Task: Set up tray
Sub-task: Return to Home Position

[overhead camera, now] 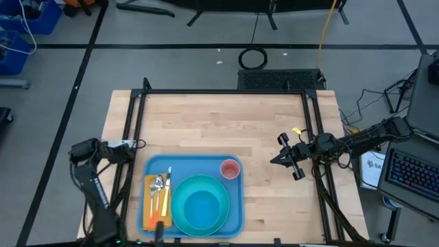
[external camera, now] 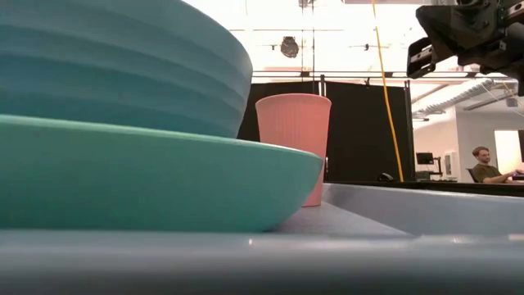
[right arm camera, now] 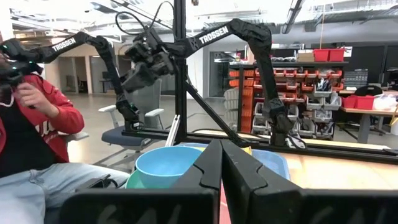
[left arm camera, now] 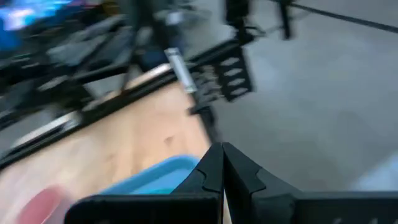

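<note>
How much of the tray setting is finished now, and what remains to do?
Done, it seems: the tray holds the plate with the bowl on it, the pink cup, and cutlery on the napkin. In hand: nothing; the left gripper and the right gripper have shut fingers, each off the tray. Left: probably a last touch to the cutlery, then parking the arms.

Dishes all laid out on the wooden table (overhead camera: 226, 127), and plenty going on in the room around it.
The blue bowl (overhead camera: 203, 207) sits right in the turquoise plate (overhead camera: 180, 186), with the pink cup (overhead camera: 230, 169) upright just off the plate's far right edge. The cutlery (overhead camera: 160, 195) lies side by side on the orange napkin (overhead camera: 148, 186), left of the plate. On the floor past the table's far edge there's a coil of black cable (overhead camera: 252, 59), and a keyboard (overhead camera: 411, 171) off to the right. A person in a red top (right arm camera: 37, 124) sits nearby, and another person (external camera: 485, 164) is seated far back in the room.
</note>
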Robot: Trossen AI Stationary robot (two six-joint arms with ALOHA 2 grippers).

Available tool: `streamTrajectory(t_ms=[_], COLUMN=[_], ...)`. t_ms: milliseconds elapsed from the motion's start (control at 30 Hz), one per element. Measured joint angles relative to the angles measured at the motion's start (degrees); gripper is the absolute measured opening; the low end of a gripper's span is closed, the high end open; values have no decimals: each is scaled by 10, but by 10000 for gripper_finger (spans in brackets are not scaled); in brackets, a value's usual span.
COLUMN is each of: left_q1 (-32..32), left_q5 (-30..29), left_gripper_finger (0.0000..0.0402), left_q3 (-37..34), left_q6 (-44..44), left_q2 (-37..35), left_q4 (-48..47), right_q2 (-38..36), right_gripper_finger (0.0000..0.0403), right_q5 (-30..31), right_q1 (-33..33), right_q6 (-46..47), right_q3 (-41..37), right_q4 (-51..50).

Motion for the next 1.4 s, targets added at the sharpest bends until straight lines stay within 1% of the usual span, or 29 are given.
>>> streamTrajectory(t_ms=[133,167,233,267,300,333,433,467,567,600,700,733,800,900,967,1033,1067,1200,1300,1400], left_q1=[55,68,90,104,119,135,180,193,221,233,284,301,328,364,379,389,390,391,392,391], left_q5=[160,191,213,220,241,276,406,429,450,473,591,622,635,661,677,674,662,584,558,543], left_gripper_finger=[0,0,0,0,0,0,0,0,0,0,0,0,0,0,0,0,0,0,0,0], left_q3=[0,0,0,0,0,0,0,0,0,0,-1,0,-5,-55,-117,-188,-223,-356,-436,-497], left_q6=[80,101,130,133,132,130,138,151,187,193,198,201,203,197,197,197,198,201,207,212], left_q2=[-9,-10,-10,-9,-9,-10,-17,-18,-18,-18,-33,-40,-58,-93,-129,-170,-196,-285,-358,-440], left_q4=[64,78,83,84,87,98,137,144,141,141,153,158,143,168,226,311,338,415,438,449], right_q2=[1,0,0,0,0,0,0,0,0,0,0,0,0,0,0,0,0,0,0,0], right_gripper_finger=[0,0,0,0,0,0,0,0,0,0,0,0,0,0,0,0,0,0,0,0], right_q5=[0,0,0,0,0,0,0,0,0,0,0,0,0,0,0,0,0,0,0,0], right_q1=[0,0,0,0,0,0,0,0,0,0,0,0,0,0,0,0,0,0,0,0], right_q6=[0,1,1,2,2,2,2,2,2,2,2,2,2,2,2,2,2,2,2,2], right_q3=[0,0,0,0,0,0,0,0,0,0,0,0,0,0,0,0,1,1,1,1], right_q4=[-1,0,0,0,0,0,0,0,0,-1,-1,-1,0,0,0,0,0,0,-1,-1])
